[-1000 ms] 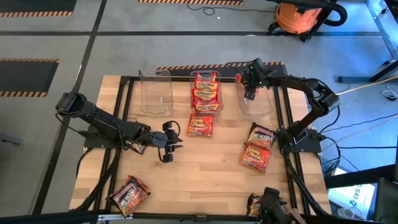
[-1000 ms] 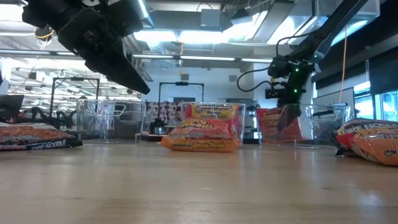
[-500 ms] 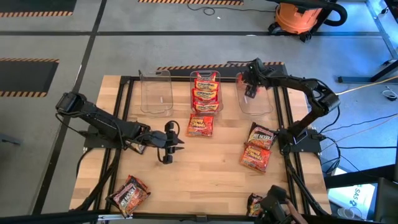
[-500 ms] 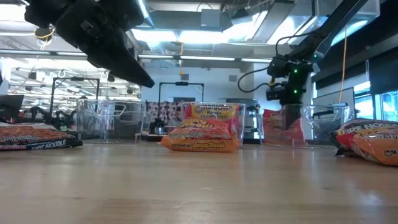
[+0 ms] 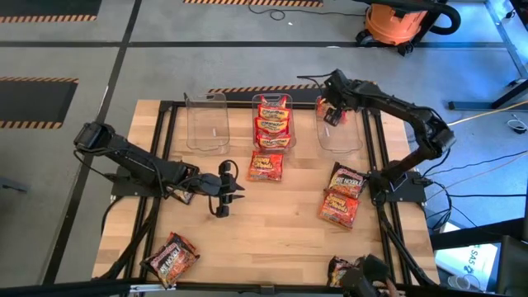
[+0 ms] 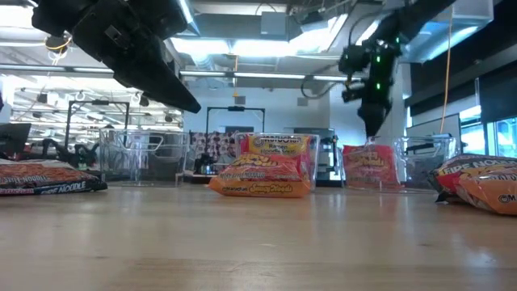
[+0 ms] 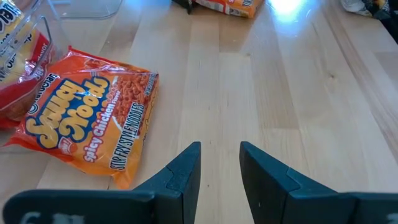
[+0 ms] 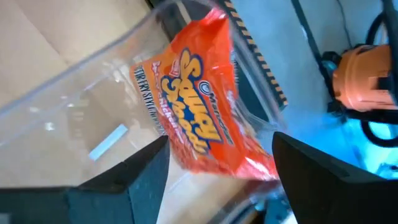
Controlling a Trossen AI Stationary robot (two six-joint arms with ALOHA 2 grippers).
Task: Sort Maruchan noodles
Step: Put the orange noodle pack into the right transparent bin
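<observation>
An orange-red noodle packet (image 8: 199, 118) stands on edge at the far end of the right clear bin (image 5: 351, 144), leaning on the bin's far wall; it also shows in the low view (image 6: 370, 166). My right gripper (image 8: 217, 146) hangs open just above it (image 5: 332, 115) and touches nothing. My left gripper (image 5: 233, 190) hovers over mid-table, open by a narrow gap (image 7: 219, 155) and empty. An orange packet (image 7: 87, 121) lies flat just beyond it, in front of the middle bin (image 5: 266, 166).
The middle bin (image 5: 290, 124) holds several red-orange packets; the left bin (image 5: 206, 124) holds none. A dark packet (image 5: 347, 179) and a red one (image 5: 339, 208) lie at the right. A dark one (image 5: 172, 257) lies near left, another (image 5: 337, 268) at the near edge.
My right gripper has risen out of the right bin and gone a little toward the table's far edge. The orange-red packet has stayed in the bin, now standing against the far wall. My left gripper has stayed almost where it was.
</observation>
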